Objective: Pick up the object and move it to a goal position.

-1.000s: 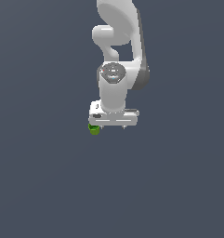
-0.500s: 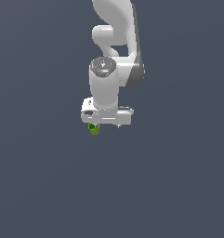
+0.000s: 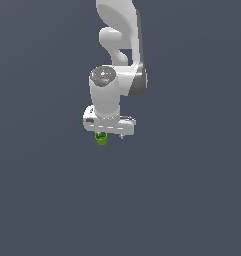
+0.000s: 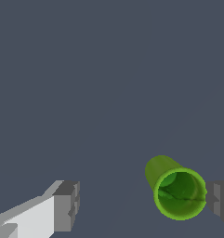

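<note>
Plain dark grey-blue ground fills both views, no goal marker visible. Gripper (image 4: 141, 204) is spread wide, holding nothing; the green cup (image 4: 176, 190) sits between the fingers but hard against one pad (image 4: 219, 201), well apart from the other. In the exterior view the cup (image 3: 101, 138) shows just under the gripper (image 3: 110, 132), toward that view's left. Judged: approach still under way, grasp not closed yet; lift and carry to goal all remain.
</note>
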Tool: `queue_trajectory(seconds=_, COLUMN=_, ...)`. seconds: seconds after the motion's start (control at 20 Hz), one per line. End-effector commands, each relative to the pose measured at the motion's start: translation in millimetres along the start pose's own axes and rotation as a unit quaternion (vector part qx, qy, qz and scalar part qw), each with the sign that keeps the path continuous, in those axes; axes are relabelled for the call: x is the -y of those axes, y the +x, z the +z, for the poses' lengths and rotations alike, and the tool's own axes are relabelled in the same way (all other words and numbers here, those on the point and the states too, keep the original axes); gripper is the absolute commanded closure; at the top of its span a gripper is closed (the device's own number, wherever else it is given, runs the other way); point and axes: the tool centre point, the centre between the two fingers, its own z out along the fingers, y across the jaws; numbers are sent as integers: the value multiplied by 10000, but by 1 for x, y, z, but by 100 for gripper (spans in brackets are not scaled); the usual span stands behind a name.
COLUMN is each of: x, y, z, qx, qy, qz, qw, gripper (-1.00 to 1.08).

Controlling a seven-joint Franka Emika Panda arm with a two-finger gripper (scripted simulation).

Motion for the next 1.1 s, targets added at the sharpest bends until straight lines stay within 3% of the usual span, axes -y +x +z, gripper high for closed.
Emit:
queue_trajectory(seconds=0.0, x=-13, y=-7, z=10, qx=-26, qy=2, qz=201, qw=9998, gripper=-92)
queue_trajectory(seconds=0.5, x=-56, y=-39, z=44, qx=-132, qy=-8, qz=932, qw=9956, gripper=-92)
queue_trajectory(seconds=1.05, x=-62, y=-44, z=54, qx=-143, qy=-13, qz=1037, qw=9945, gripper=-92)
